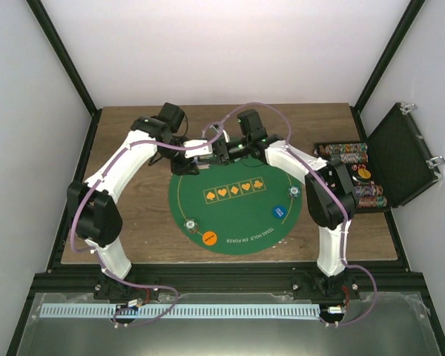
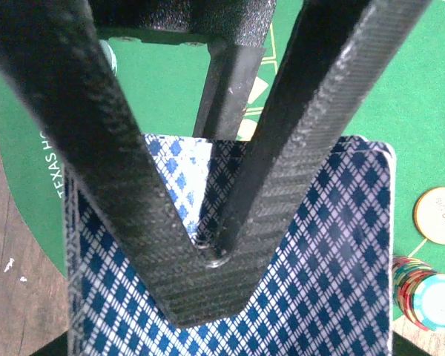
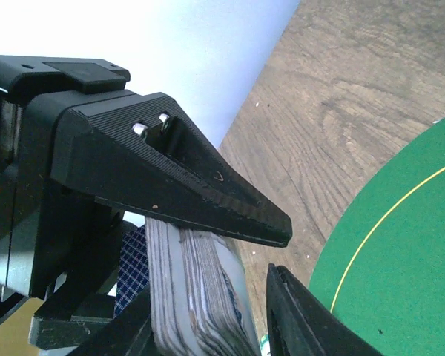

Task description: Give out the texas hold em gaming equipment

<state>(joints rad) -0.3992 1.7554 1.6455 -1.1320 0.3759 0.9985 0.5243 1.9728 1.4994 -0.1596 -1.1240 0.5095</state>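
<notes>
Where both arms meet at the upper middle of the overhead frame, I see the left gripper [image 2: 208,256] clamped on the blue-backed deck of cards [image 2: 326,245]. The deck's long axis runs along those fingers. The right gripper [image 3: 208,304] straddles the deck's edge, jaws slightly apart, so it looks best placed to draw a card.

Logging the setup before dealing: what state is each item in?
Black hard-shell case: lid open.
Blue diamond-backed card deck: stacked, raised between left end effector and right end effector.
Round green felt mat: spread flat.
Striped poker chips in case: packed in rows.
</notes>
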